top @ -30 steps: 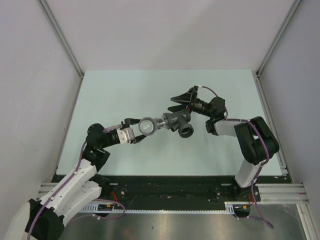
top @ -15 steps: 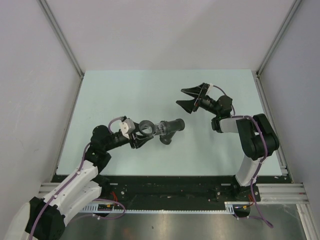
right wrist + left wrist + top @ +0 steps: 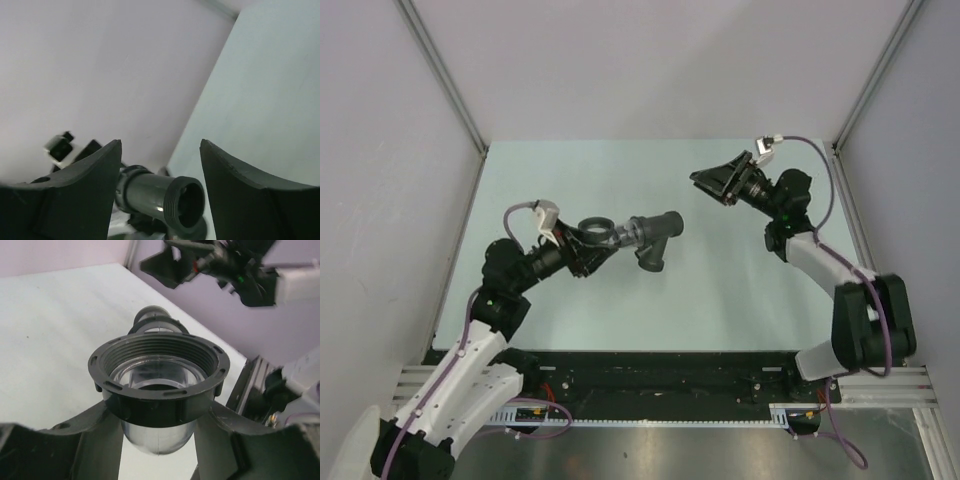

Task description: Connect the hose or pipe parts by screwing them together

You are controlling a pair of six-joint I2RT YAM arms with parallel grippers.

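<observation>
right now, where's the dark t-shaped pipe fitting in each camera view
top external: T fitting near the picture's centre, slightly right.
left wrist: top centre, behind the ring nut.
right wrist: bottom centre, open end facing the camera.
shared landmark: the pale green table.

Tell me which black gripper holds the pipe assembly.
The left gripper: it clamps the parts at the dark threaded ring nut. The right gripper is open and empty.
</observation>
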